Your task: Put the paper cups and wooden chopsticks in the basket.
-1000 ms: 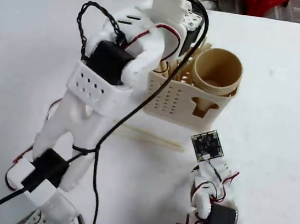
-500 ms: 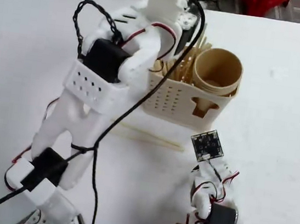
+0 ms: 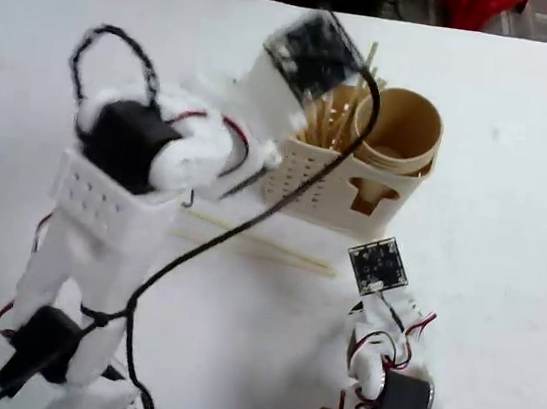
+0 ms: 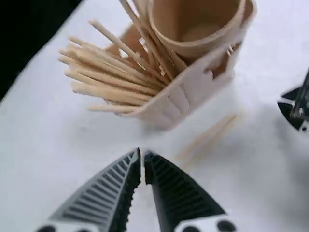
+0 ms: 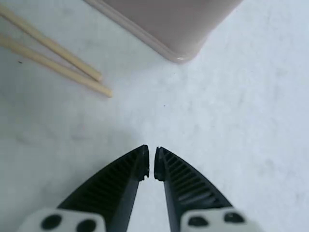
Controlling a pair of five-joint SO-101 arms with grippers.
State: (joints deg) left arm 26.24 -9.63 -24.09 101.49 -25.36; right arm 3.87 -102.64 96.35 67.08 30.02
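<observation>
Your basket (image 3: 331, 187), cream perforated plastic with a cut-out handle, stands upright mid-table (image 3: 510, 246). Nested tan paper cups (image 3: 401, 131) sit upright in it, at the end away from the left arm. A bundle of pale wooden chopsticks (image 4: 106, 82) leans in the basket right beside the cups, tips fanned out. A loose chopstick pair (image 3: 258, 243) lies flat, side by side, on the table just in front of the basket, not touching it. Left gripper (image 4: 142, 157) hovers near the basket's chopstick end, jaws pinched together, nothing held. Right gripper (image 5: 150, 153) hangs low over the table by the pair's ends, jaws nearly closed, empty.
</observation>
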